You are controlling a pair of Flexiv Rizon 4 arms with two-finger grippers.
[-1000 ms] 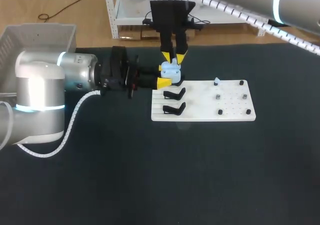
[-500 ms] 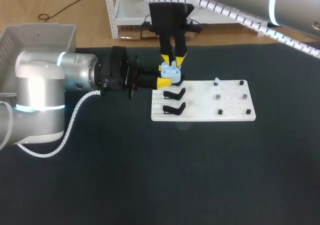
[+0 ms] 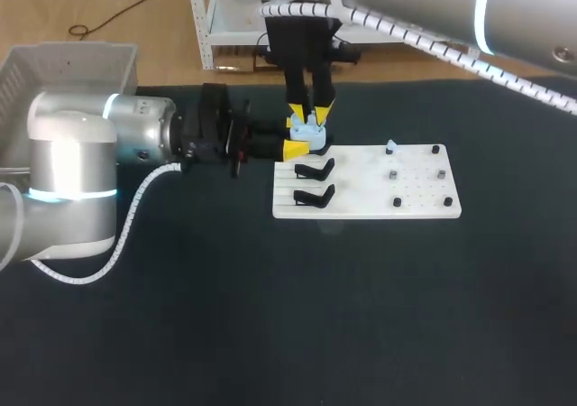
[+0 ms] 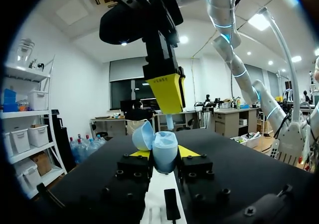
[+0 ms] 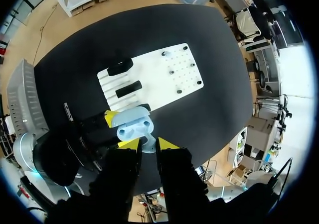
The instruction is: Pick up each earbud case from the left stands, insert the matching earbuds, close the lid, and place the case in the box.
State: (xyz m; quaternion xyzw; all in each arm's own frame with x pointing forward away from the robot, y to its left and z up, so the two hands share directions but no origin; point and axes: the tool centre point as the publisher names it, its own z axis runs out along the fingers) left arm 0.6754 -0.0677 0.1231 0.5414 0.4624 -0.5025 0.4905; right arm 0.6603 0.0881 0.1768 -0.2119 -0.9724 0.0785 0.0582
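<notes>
My left gripper [image 3: 299, 138] is shut on a light-blue earbud case [image 3: 312, 133] with its lid [image 4: 143, 136] swung open, at the white board's far-left corner. In the left wrist view the case [image 4: 164, 152] sits upright between the yellow tips. Right above it hangs my right gripper [image 3: 309, 110], pointing down, shut on a small light-blue earbud [image 4: 170, 121] whose stem hangs just over the case's opening. The right wrist view has the case [image 5: 132, 124] straight under the right gripper [image 5: 148, 145]. Another earbud [image 3: 391, 146] stands on the board.
The white board [image 3: 365, 203] carries two bare black stands [image 3: 314, 167] [image 3: 314, 194] at its left and several small pegs [image 3: 397, 202] at its right. A grey box [image 3: 63, 63] stands at the table's far left, behind my left arm.
The right gripper has come down a little with the earbud, closer to the open case. The left arm and the case have stayed where they were.
</notes>
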